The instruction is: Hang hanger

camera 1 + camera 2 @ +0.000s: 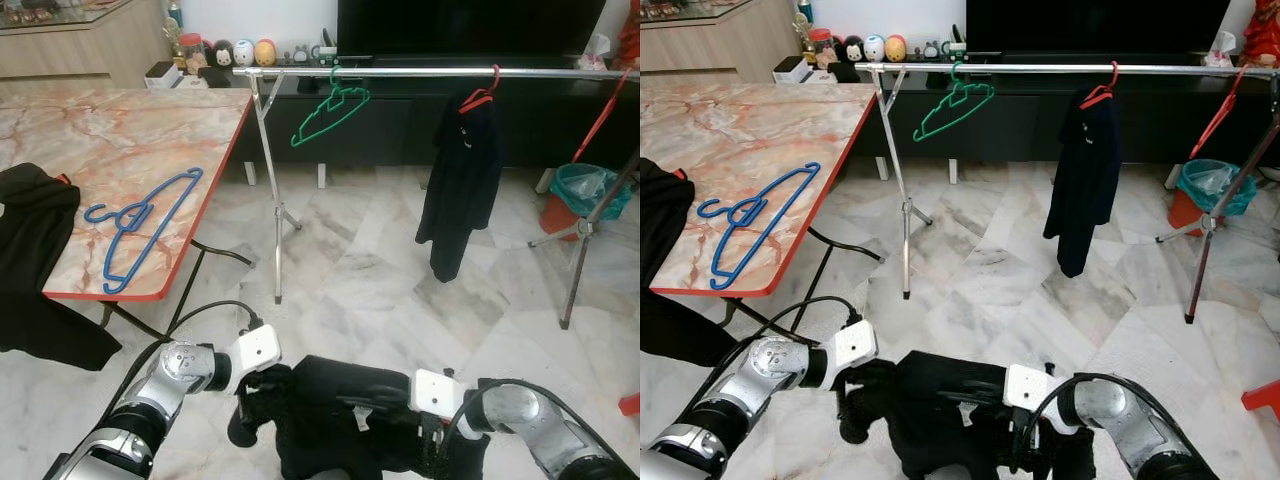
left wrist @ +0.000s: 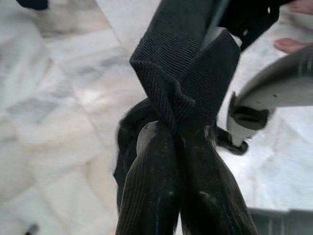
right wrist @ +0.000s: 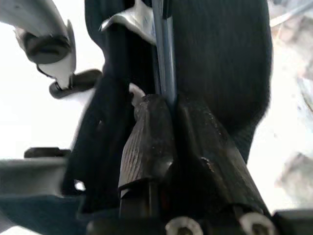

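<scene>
A marble desk [image 1: 130, 130] stands at the left, a metal rail [image 1: 420, 72] beyond it. On the rail hang a dark garment [image 1: 462, 180] on a red hanger [image 1: 482, 95] and a bare green hanger [image 1: 330, 112]. A blue hanger [image 1: 140, 225] lies on the desk. Low in front, the left gripper [image 2: 176, 128] and right gripper [image 3: 168, 105] each have jaws clamped on a black garment [image 1: 340, 410], the right also pinching a blue-grey bar
</scene>
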Controlling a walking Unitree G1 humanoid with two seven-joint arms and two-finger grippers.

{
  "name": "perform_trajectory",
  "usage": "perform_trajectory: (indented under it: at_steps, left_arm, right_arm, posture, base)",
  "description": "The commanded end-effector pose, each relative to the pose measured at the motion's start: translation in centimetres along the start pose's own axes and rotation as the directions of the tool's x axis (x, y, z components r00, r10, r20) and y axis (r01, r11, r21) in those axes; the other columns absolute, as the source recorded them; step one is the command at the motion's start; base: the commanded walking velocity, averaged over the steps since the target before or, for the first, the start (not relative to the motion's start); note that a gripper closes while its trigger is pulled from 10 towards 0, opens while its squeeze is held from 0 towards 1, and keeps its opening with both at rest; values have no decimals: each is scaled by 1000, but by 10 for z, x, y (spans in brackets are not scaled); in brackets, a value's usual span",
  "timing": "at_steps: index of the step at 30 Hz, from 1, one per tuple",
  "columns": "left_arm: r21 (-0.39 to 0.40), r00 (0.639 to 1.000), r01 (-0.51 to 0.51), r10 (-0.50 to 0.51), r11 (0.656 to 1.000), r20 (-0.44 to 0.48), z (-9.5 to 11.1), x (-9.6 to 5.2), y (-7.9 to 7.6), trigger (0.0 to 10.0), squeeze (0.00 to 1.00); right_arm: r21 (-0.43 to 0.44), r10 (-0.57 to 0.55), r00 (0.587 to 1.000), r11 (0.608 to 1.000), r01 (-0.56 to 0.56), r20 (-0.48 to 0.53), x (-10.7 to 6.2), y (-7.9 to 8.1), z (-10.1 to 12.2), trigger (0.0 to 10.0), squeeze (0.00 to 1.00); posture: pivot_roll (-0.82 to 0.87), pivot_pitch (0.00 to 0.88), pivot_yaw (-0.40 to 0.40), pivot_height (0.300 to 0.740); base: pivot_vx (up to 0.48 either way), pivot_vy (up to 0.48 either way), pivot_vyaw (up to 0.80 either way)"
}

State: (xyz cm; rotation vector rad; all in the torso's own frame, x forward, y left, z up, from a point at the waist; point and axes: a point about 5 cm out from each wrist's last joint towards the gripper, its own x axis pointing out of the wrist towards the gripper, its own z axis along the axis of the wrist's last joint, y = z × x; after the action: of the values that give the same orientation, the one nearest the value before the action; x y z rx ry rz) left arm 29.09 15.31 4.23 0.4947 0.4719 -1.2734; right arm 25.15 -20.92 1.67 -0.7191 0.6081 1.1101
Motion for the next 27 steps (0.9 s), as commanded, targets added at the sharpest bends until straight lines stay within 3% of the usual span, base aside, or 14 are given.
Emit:
perform_trajectory:
  at_steps: [1, 5, 10, 15, 19, 22, 27]
  left_arm:
    - [-18, 1000, -6, 5, 1000, -29, -7, -10, 2, 0, 0]
    - [-36, 999, 35, -36, 999, -16, -6, -12, 1, 0, 0]
    - [17, 998, -19, 20, 1000, -61, -8, -13, 5, 0, 0]
    - [33, 996, -5, 8, 999, -92, -12, -12, 3, 0, 0]
    - [125, 971, -176, 193, 976, -140, -16, -11, 11, 0, 0]
    - [136, 949, -258, 277, 957, -151, -18, -11, 15, 0, 0]
    - [197, 860, -447, 480, 873, -175, -20, -17, 28, 0, 0]
  right_arm:
    - [-9, -32, 998, 999, 32, -49, -5, -5, -7, 0, 0]
    - [-25, -77, 992, 997, 74, -97, -4, -7, -12, 0, 0]
    - [42, -81, 996, 996, 80, 32, -3, -9, 1, 0, 0]
    - [21, -118, 993, 993, 118, 17, -7, -15, -1, 0, 0]
    - [44, -78, 993, 996, 74, 93, -14, -14, 6, 0, 0]
    - [40, -58, 995, 998, 54, 82, -16, -13, 5, 0, 0]
    - [45, -16, 998, 999, 13, 66, -16, -6, 0, 0, 0]
  posture:
    - [-10, 7, 46, 740]
    - [-10, 6, 46, 740]
    - [-10, 6, 48, 740]
    - [-12, 5, 50, 740]
    - [-12, 5, 51, 740]
    - [-15, 6, 52, 740]
    - [-18, 7, 52, 740]
  base:
    - [0, 0, 0]
    - [0, 0, 0]
    - [0, 0, 0]
    - [0, 0, 0]
    - [0, 0, 0]
    - [0, 0, 0]
    - [0, 0, 0]
